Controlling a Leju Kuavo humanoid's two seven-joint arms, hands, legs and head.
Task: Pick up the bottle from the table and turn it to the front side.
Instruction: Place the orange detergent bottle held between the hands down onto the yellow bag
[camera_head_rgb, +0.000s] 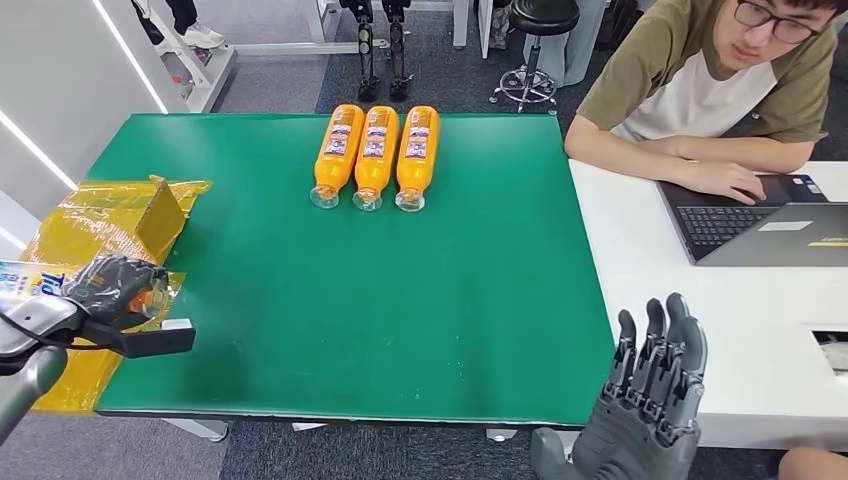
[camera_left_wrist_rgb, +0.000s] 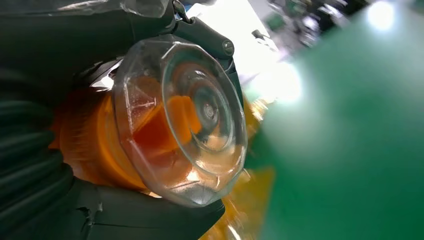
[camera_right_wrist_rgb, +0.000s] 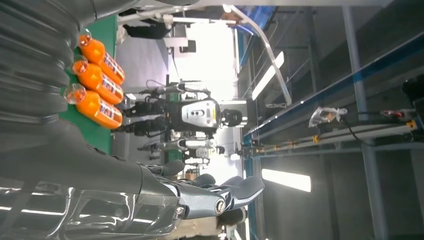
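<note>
Left hand (camera_head_rgb: 118, 288) grasping an orange bottle (camera_left_wrist_rgb: 165, 125) with fingers clenched around it, beside the green worktop's (camera_head_rgb: 400, 300) left edge. Right hand (camera_head_rgb: 645, 400) released, fingers apart, holding nothing.

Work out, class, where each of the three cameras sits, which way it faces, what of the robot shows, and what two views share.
Head view: high on the body, looking down at the green table; both hands show.
Left wrist view: behind the left hand, facing the held bottle.
Right wrist view: behind the right hand, facing the room.
Shared: head and right wrist views show three lying bottles.
</note>
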